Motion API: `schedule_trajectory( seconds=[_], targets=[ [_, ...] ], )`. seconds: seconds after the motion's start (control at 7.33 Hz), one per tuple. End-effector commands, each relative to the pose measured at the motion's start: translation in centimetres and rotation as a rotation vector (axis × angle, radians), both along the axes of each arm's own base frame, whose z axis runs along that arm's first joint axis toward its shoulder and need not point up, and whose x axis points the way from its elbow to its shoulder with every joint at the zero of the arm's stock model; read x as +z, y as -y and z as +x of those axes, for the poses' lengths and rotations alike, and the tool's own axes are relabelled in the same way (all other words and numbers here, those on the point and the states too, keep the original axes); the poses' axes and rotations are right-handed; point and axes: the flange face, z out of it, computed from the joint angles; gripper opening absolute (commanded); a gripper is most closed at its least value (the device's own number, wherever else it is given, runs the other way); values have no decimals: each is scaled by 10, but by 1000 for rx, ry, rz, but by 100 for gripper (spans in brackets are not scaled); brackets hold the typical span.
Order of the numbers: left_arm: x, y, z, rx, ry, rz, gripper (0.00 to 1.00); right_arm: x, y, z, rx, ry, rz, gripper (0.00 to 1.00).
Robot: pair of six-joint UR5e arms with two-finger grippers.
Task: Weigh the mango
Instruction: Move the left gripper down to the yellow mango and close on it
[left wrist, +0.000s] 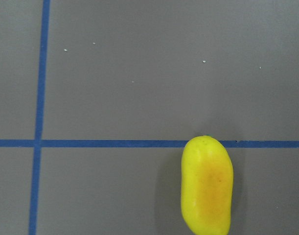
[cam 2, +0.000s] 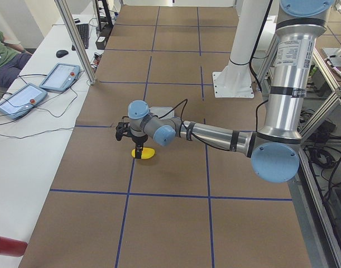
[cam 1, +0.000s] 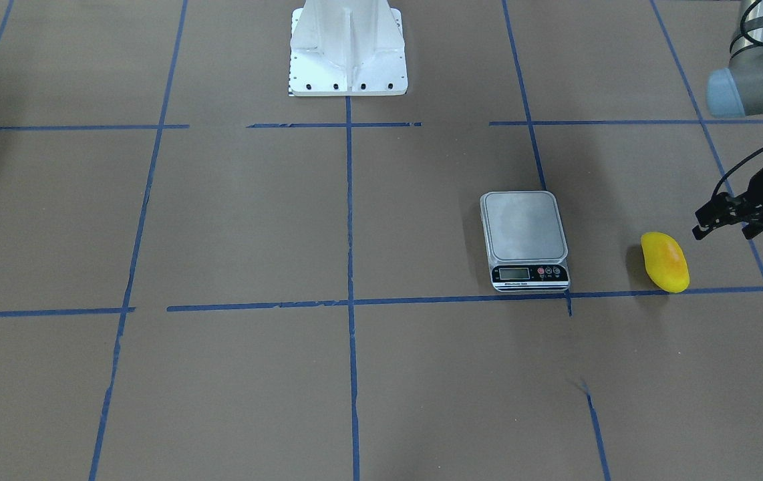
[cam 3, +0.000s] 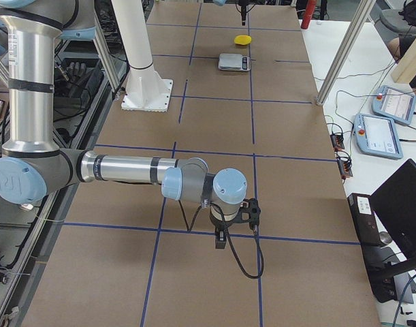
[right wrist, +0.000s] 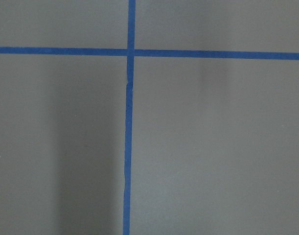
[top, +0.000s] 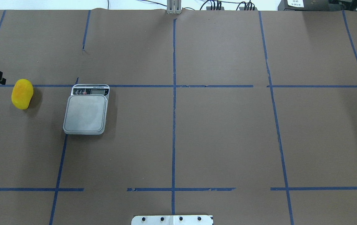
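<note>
The yellow mango [cam 1: 665, 262] with an orange blush lies on the brown table just beside the scale, and shows in the overhead view [top: 22, 93] and the left wrist view [left wrist: 207, 191]. The scale [cam 1: 524, 230] has a bare grey platform [top: 86, 112]. My left gripper [cam 2: 138, 152] points down above the mango; only its black wrist parts [cam 1: 729, 214] show elsewhere, so I cannot tell whether it is open. My right gripper [cam 3: 220, 240] hangs low over the table far from the scale; I cannot tell its state.
The white robot base [cam 1: 348, 47] stands at the table's middle rear. Blue tape lines [top: 173, 93] grid the table. Metal frame posts [cam 2: 75, 39] and operator tablets [cam 2: 19, 97] stand along the operators' side.
</note>
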Motion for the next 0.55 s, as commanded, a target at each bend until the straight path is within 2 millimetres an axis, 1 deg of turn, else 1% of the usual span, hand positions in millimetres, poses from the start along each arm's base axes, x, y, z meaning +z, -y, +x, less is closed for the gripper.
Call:
schedule_trajectory(
  seconds=[0.0,0.14,0.41],
  targets=[
    [1,8,50,40,-6,23,100,0,0,0,0,0,0,100],
    [4,6,62,29,32,40,100,0,0,0,0,0,1,100],
    [16,6,71,32,49,48,100,0,0,0,0,0,1,100]
  ],
)
